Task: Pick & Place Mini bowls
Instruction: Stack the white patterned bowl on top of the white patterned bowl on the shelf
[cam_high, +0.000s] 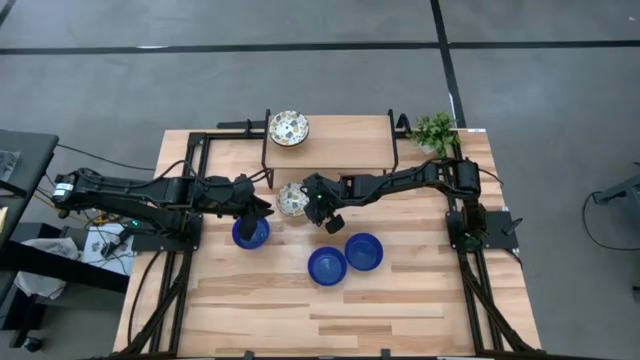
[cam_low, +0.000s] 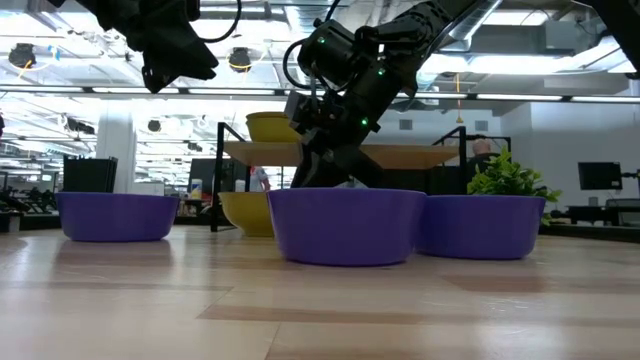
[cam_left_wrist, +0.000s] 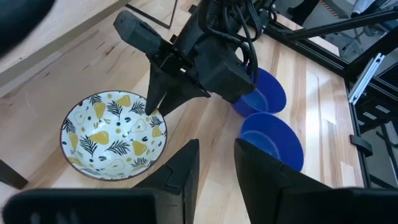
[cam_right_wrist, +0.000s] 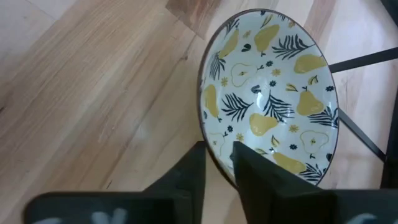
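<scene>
Low view, nearest: 3 blue bowls (cam_low: 347, 226) in row on table (cam_low: 320, 310); yellow-looking bowls behind, pattern unreadable there.
Right wrist view: right gripper (cam_right_wrist: 216, 163) pinching rim of pear-patterned bowl (cam_right_wrist: 268, 93), 1 finger inside, 1 outside.
Left wrist view: left gripper (cam_left_wrist: 216, 158) empty, fingers slightly parted, hovering just beside same bowl.
High view: second patterned bowl (cam_high: 288, 128) on raised shelf (cam_high: 340, 145), plant (cam_high: 435, 130) at far right corner.

Wooden table (cam_high: 400, 300); three blue bowls (cam_high: 327, 266), patterned bowl (cam_high: 291, 199).
</scene>
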